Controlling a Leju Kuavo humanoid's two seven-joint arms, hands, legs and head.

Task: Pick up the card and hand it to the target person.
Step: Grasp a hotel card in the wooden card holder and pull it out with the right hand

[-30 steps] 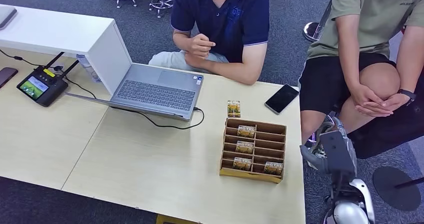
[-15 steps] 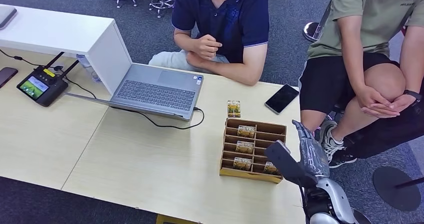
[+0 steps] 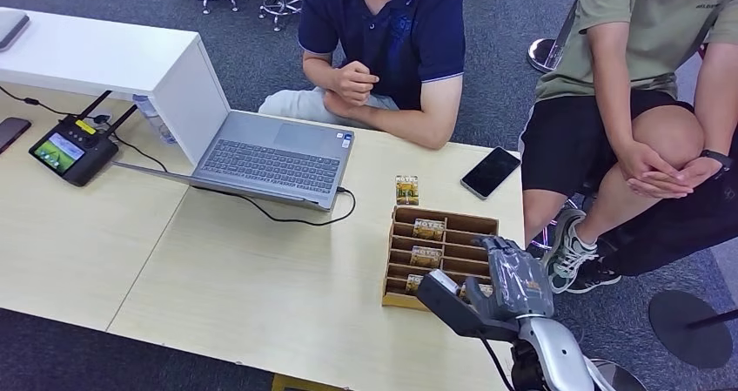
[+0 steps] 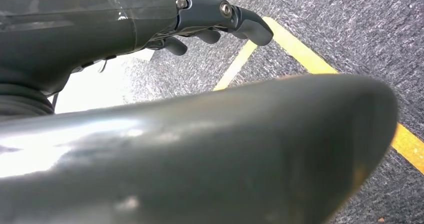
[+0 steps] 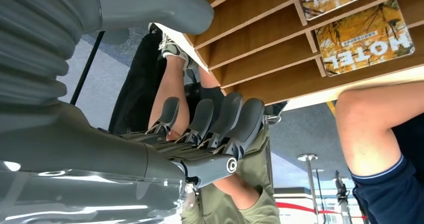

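Your pale wooden table (image 3: 261, 295) carries a slotted wooden card rack (image 3: 442, 225) near its right edge, cards standing in the slots. Your right hand (image 3: 505, 286) hovers over the rack's near right corner, fingers apart, empty. The nearest card (image 5: 367, 37) looks thin, light, stiff and slick; pinch its exposed upper edge. Your left hand (image 4: 220, 19) hangs empty, fingers loosely curled.

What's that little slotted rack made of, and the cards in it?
The card rack looks like thin wood or fibreboard: matte brown dividers with visible grain in the right wrist view. The hotel cards seem glossy printed plastic or coated paper; which one is unclear.
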